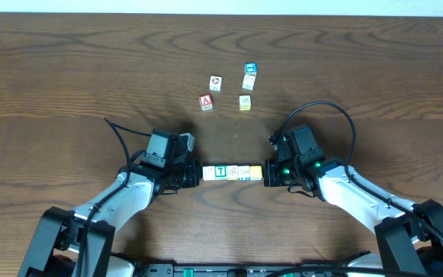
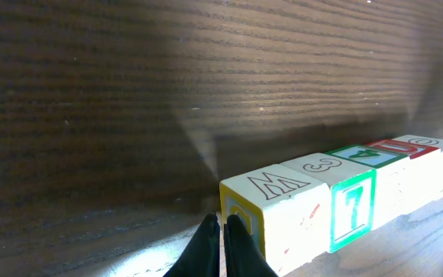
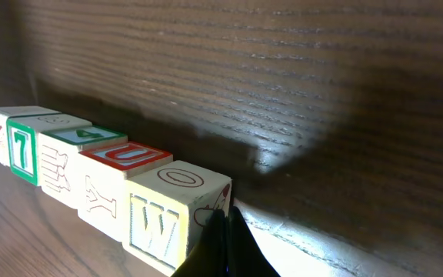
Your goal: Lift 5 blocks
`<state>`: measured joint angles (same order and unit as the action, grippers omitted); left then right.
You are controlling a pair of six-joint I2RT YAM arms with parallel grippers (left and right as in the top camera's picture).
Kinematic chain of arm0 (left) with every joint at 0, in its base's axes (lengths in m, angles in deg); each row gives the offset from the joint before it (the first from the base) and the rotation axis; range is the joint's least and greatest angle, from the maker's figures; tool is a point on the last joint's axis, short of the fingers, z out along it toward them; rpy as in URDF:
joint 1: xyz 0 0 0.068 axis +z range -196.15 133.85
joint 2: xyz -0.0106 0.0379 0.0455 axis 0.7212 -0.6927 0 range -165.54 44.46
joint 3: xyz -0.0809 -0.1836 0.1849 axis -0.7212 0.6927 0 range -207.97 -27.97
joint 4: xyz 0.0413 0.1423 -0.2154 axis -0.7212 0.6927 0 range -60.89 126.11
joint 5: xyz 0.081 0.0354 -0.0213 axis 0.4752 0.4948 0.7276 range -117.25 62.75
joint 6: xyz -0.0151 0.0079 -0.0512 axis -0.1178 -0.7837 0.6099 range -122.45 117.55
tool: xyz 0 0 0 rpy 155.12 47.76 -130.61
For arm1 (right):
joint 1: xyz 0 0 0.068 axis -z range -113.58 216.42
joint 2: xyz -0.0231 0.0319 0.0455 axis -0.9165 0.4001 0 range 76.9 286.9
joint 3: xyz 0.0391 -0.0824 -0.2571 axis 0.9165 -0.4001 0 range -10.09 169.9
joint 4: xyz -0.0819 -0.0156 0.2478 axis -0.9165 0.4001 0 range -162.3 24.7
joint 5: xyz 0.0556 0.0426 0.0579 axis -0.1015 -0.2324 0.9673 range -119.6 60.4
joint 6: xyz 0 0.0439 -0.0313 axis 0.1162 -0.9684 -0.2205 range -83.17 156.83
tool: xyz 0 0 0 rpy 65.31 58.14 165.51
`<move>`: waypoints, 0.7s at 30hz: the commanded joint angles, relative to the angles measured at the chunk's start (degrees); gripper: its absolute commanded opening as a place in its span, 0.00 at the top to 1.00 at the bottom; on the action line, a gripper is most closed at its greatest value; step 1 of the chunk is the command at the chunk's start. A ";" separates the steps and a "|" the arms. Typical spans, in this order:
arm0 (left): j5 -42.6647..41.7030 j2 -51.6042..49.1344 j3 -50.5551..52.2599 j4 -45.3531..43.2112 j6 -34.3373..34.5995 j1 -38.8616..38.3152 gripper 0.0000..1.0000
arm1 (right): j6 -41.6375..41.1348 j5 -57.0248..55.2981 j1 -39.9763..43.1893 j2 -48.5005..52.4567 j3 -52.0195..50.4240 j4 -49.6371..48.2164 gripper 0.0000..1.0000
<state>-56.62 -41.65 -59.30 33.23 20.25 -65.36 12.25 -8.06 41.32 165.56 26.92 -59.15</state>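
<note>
Pinched endwise: the row of five alphabet blocks (image 1: pixel 232 172), on the robot's side of the red "A" cube (image 1: pixel 205 101).
Both the left gripper (image 1: pixel 193 175) and right gripper (image 1: pixel 271 175) were clenched shut, grasping nothing, their narrow tips only butting the row's ends. I reckoned any uneven rise or slackened push would have let the row buckle and the middle blocks drop. Whether it was clear of the table (image 1: pixel 68 77) I couldn't tell.

a robotics lab bench, on the evidence. left arm (image 1: pixel 121 192) and right arm (image 1: pixel 356 188), cables (image 1: pixel 321 104) exposed, stand at a wood-grain table (image 1: pixel 52 61).
</note>
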 commanded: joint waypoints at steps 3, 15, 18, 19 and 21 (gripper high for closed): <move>-12.26 0.13 -2.69 -1.42 1.01 -2.54 0.93 | -0.22 15.19 -3.61 0.04 3.48 -1.75 0.99; -13.60 0.17 -4.28 -1.40 1.62 -2.54 0.93 | -0.22 15.19 -3.61 0.04 3.50 -1.77 0.99; -13.75 0.17 -4.81 -1.40 1.66 -2.54 0.93 | -0.22 15.19 -3.61 0.04 3.50 -1.77 0.99; -13.75 0.17 -4.92 -1.38 1.66 -2.54 0.93 | -0.22 15.17 -3.61 0.04 3.50 -1.77 0.99; -13.73 0.17 -4.92 -1.40 1.64 -2.54 0.93 | -0.22 15.19 -3.61 0.04 3.50 -1.77 0.99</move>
<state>-56.66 -41.65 -60.89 33.58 21.56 -65.33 12.23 -9.39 41.32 165.56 27.27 -59.02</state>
